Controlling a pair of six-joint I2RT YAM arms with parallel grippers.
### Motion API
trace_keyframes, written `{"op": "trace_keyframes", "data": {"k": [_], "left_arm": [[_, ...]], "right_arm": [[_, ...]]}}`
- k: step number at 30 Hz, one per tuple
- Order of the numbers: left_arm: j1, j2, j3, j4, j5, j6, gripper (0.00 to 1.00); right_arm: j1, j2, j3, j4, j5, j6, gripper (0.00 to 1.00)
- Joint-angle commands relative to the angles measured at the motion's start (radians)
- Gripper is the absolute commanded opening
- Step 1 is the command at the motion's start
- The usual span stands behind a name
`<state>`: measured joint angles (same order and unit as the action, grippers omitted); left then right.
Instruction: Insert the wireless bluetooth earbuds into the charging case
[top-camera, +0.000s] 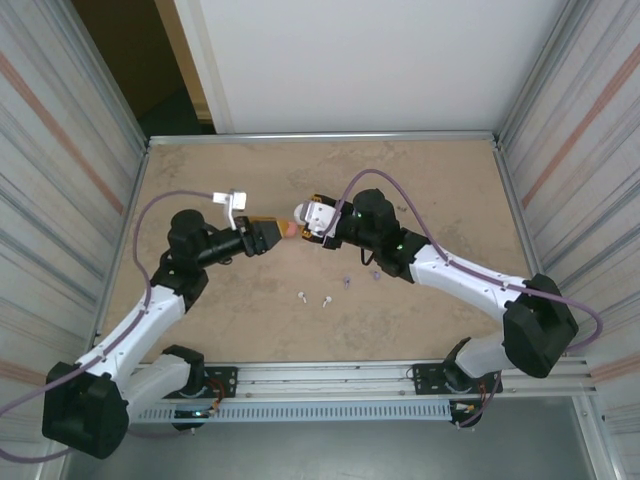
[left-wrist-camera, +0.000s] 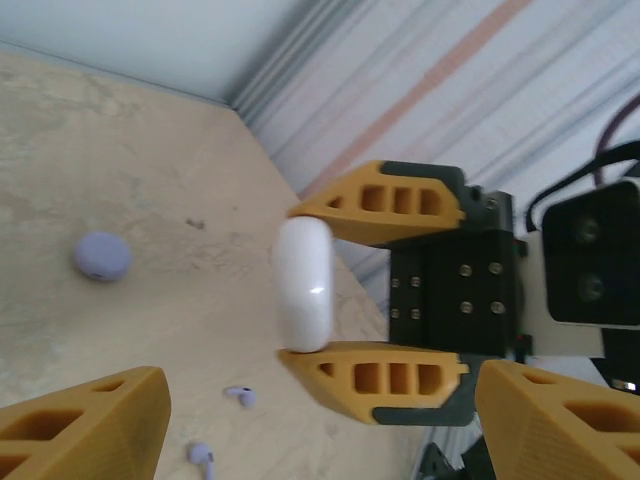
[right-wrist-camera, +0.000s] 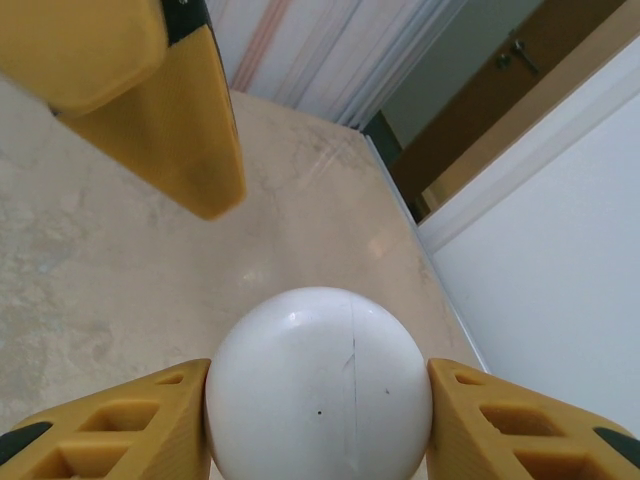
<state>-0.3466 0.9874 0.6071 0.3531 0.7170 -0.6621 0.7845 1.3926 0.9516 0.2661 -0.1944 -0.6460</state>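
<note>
Left gripper (top-camera: 268, 236) gapes, empty, facing one white case (left-wrist-camera: 303, 285) clamped in the right gripper (top-camera: 299, 223) above the table (top-camera: 200, 180). Below lie two white earbuds (top-camera: 302, 296), then two purple earbuds (top-camera: 346, 281), too tiny for detail. One purple case (left-wrist-camera: 102, 255) lies apart.

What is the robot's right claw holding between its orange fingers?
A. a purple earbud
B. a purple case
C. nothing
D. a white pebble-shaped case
D: the right claw is clamped on the white case, while the purple case lies on the table.
</note>
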Motion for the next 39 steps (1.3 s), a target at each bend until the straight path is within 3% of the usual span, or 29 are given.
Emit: {"op": "trace_keyframes", "data": {"k": [1, 7, 15, 39], "left_arm": [[-0.035, 0.024, 0.050, 0.060, 0.011, 0.013, 0.77], [-0.067, 0.074, 0.070, 0.073, 0.018, 0.027, 0.66], [-0.080, 0.113, 0.076, 0.103, 0.015, 0.024, 0.63], [-0.104, 0.199, 0.098, 0.169, 0.018, -0.006, 0.40]], "right_arm": [[-0.006, -0.046, -0.011, 0.054, -0.013, 0.052, 0.50], [-0.007, -0.061, -0.017, 0.058, -0.019, 0.065, 0.50], [-0.004, -0.066, -0.017, 0.053, -0.028, 0.067, 0.50], [0.008, -0.056, -0.012, 0.041, -0.038, 0.059, 0.50]]}}
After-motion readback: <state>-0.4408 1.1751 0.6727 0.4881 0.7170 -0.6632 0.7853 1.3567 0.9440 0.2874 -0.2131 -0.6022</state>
